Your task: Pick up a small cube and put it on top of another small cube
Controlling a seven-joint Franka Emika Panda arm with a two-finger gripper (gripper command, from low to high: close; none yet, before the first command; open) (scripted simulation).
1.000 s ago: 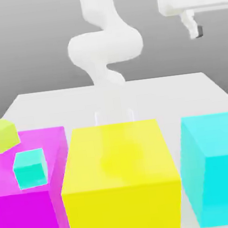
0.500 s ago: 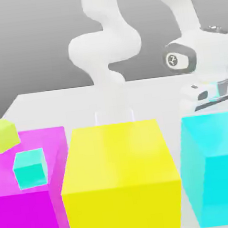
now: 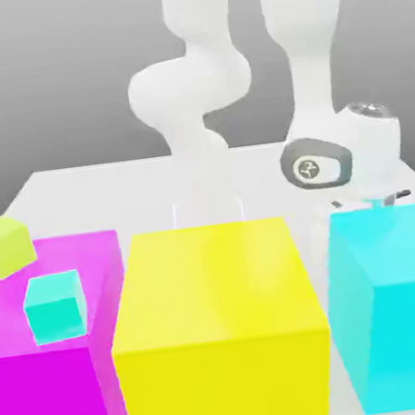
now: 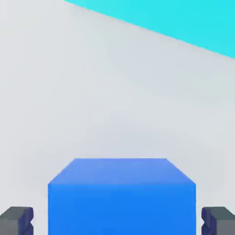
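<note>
Blue cube (image 4: 121,195) on worktop (image 4: 92,101), behind cyan block (image 3: 392,303). Fingers (image 4: 17,220) flank cube, one each side, clear of its faces; grip looks open around cube. Close for firm, centred hold before lift. Raise straight up, clear cyan block, then carry toward teal cube (image 3: 55,307).

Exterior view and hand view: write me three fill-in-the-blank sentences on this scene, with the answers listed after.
1. The gripper has a small ____ cube between its fingers.
2. The big block in the middle is ____.
3. The small teal cube rests on the big ____ block.

Missing words: blue; yellow; magenta
</note>
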